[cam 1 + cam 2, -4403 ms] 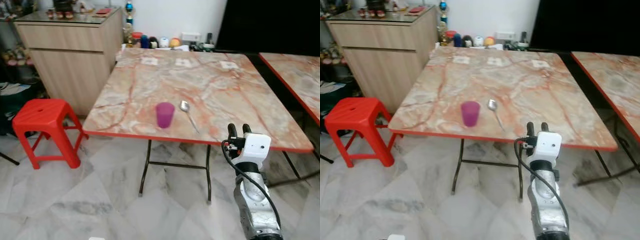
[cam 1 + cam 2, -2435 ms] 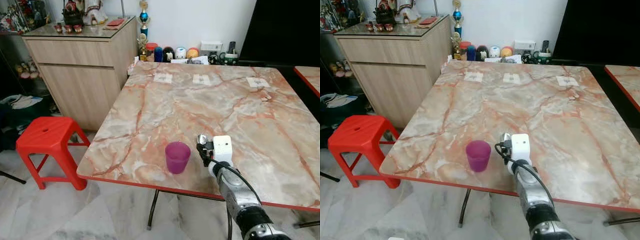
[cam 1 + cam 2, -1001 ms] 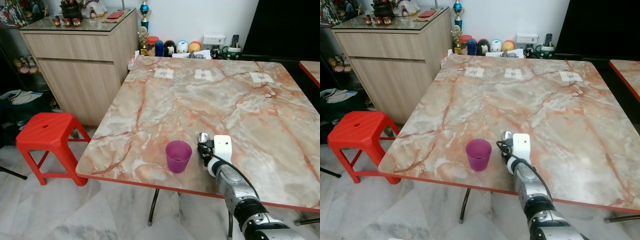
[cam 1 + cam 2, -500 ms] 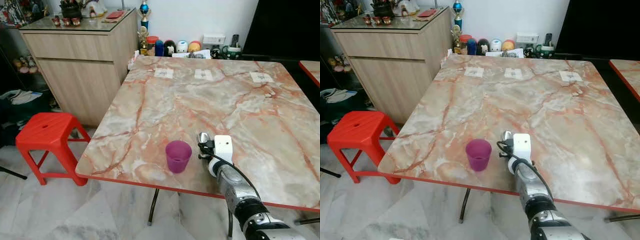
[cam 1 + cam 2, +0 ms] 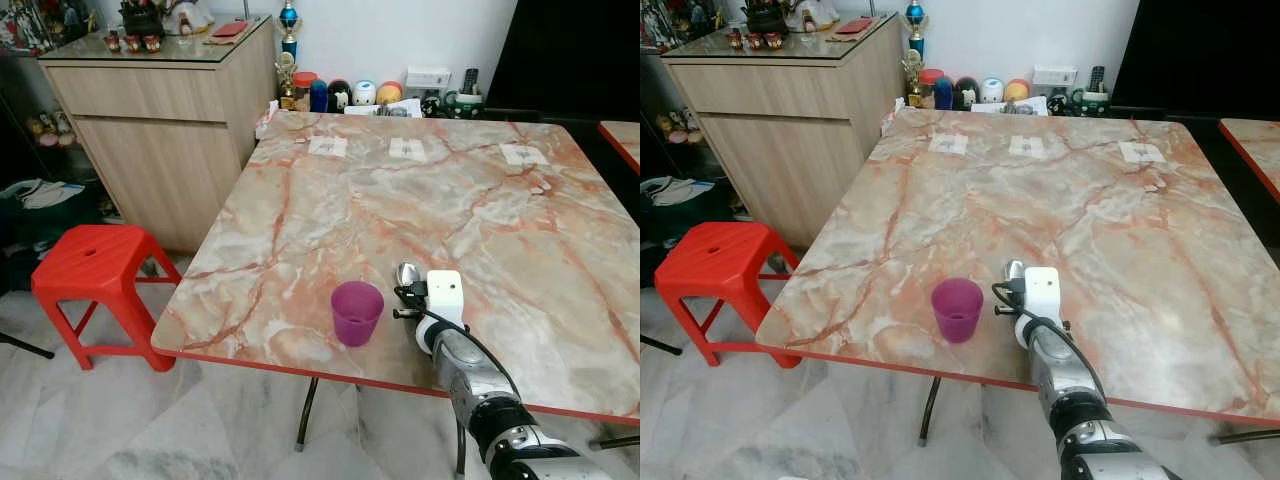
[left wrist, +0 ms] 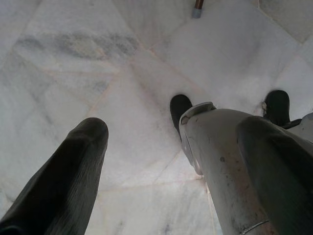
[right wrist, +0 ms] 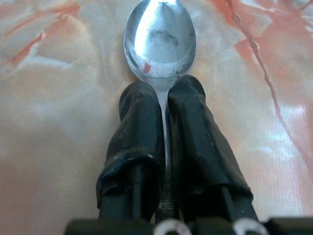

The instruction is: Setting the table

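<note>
Right gripper (image 7: pixel 164 98) fingers (image 7: pixel 139 122) clamped on spoon (image 7: pixel 160 36) handle, just behind bowl; spoon low over tabletop (image 5: pixel 470 200), beside purple cup (image 5: pixel 357 312). We lift straight, keep bowl level, swing clear of cup. Left gripper (image 6: pixel 171 161) idle above floor, fingers apart.

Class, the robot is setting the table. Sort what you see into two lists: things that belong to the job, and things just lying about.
Job: spoon pinched in the right gripper; purple cup; marble table.

Lying about: red stool; wooden cabinet; jars and trinkets behind the table.
</note>
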Tool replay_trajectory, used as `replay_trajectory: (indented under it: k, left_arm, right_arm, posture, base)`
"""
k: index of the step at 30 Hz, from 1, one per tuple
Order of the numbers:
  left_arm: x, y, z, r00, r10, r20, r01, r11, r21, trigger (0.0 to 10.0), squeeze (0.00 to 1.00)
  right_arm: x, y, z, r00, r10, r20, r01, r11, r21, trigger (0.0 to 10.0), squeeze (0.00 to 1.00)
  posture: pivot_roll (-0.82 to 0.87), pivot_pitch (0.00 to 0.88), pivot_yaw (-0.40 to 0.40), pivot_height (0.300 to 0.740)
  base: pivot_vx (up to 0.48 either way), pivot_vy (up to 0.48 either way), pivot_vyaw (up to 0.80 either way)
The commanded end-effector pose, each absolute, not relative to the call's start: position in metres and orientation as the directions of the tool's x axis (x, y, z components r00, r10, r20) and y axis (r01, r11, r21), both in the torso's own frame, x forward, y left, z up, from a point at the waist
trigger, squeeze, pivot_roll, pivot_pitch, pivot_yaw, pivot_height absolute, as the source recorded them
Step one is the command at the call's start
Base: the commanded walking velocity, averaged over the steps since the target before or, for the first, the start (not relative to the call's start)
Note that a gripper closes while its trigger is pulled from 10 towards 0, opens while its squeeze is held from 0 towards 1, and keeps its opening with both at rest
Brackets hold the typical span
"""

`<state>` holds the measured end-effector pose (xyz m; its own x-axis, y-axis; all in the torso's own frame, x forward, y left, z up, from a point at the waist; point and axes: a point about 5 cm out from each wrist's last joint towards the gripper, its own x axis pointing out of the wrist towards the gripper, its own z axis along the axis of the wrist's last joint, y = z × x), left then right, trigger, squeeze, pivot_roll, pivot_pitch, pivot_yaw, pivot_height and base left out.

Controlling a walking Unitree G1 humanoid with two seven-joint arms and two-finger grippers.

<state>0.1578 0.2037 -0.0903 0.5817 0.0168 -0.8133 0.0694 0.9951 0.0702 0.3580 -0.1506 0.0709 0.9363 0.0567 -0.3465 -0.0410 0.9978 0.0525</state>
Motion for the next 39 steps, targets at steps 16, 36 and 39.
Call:
replay_trajectory:
  k: [16, 36, 39]
  left_arm:
    - [0.150, 0.203, -0.094, 0.566, 0.034, -0.824, 0.073, 0.993, 0.091, 10.0, 0.00]
    - [0.154, 0.203, -0.092, 0.580, 0.045, -0.813, 0.088, 0.989, 0.117, 10.0, 0.00]
    - [0.154, 0.203, -0.092, 0.581, 0.046, -0.813, 0.086, 0.989, 0.117, 10.0, 0.00]
  right_arm:
    - [0.347, -0.180, 0.108, 0.990, -0.133, 0.044, 0.131, 0.990, 0.044, 10.0, 0.00]
    - [0.319, -0.180, 0.124, 0.976, -0.180, 0.124, 0.167, 0.980, 0.107, 10.0, 0.00]
    - [0.321, -0.180, 0.128, 0.974, -0.182, 0.134, 0.166, 0.978, 0.126, 10.0, 0.00]
  posture:
    - [0.01, 0.032, -0.008, 0.740]
    - [-0.02, 0.014, -0.010, 0.740]
    - [-0.02, 0.019, -0.013, 0.740]
  base:
    - [0.000, 0.000, 0.00]
    - [0.000, -0.216, 0.00]
    - [0.000, -0.480, -0.46]
